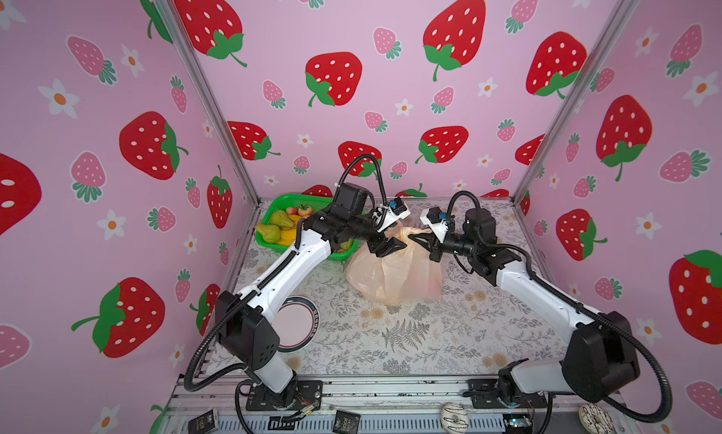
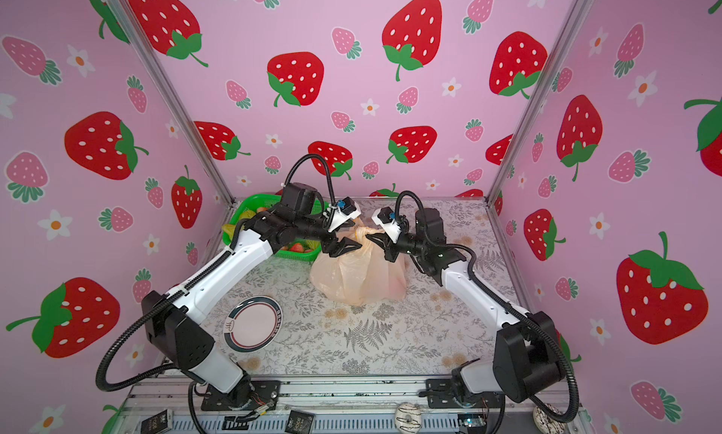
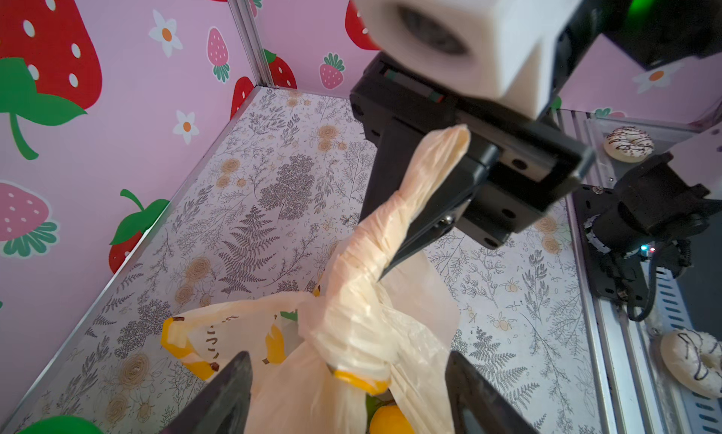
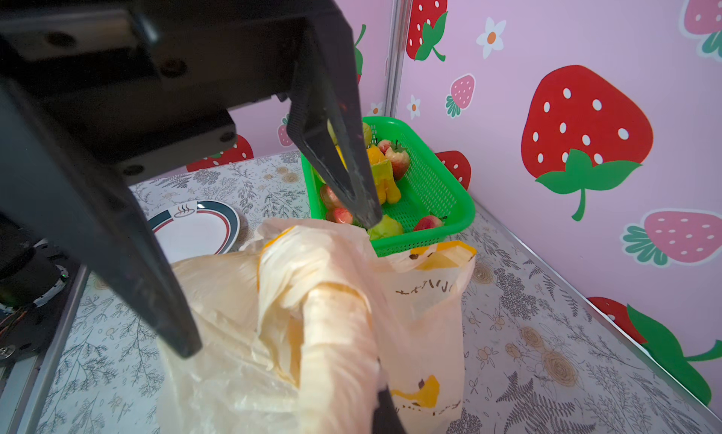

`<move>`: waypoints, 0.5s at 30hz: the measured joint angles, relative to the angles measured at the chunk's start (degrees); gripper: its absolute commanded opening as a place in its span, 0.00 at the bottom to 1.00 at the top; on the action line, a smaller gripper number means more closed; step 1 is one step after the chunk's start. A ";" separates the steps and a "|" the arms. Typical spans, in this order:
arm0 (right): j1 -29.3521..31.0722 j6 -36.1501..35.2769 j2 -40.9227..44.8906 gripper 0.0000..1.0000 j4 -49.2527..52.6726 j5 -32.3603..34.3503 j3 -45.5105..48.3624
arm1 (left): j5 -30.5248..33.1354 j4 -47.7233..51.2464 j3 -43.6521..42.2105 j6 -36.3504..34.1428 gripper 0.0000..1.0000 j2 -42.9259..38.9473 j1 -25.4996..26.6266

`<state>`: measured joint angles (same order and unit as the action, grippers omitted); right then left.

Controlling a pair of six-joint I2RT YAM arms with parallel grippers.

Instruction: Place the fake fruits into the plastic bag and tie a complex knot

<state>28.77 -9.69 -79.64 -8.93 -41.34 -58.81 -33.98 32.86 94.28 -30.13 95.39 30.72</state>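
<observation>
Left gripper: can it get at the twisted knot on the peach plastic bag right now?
Probably yes. The left gripper has its fingers open either side of the twisted peach plastic knot, nothing between; the right gripper, shut on the tail, sits beyond.

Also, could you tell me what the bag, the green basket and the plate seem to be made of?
The plastic bag: thin translucent plastic film, peach, slightly glossy; it crinkles and twists into a rope. The green basket: moulded rigid plastic, judging by its fine mesh walls. The plate: probably glazed ceramic or melamine; smooth, glossy white with printed rim bands.
</observation>
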 measured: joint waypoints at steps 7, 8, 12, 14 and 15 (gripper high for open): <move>0.02 0.13 0.22 0.00 -0.11 0.00 0.33 | 1.40 4.31 4.70 -1.11 0.58 5.33 0.04; 0.00 0.31 0.26 0.00 -0.15 0.00 0.37 | 1.60 4.76 4.81 -1.46 0.55 5.60 0.09; 0.11 0.92 0.28 0.00 -0.44 -0.07 0.39 | 2.60 5.66 4.87 -2.03 0.45 5.79 0.20; 0.11 1.09 0.28 0.00 -0.66 -0.15 0.42 | 3.15 5.57 4.87 -2.19 0.41 5.79 0.31; 0.17 1.20 0.28 0.00 -0.94 -0.24 0.50 | 3.41 5.49 4.87 -2.14 0.38 5.79 0.37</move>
<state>28.95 -8.49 -79.35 -9.87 -41.58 -58.30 -30.57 38.35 99.15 -32.27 101.19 31.09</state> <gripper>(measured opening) 0.049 0.422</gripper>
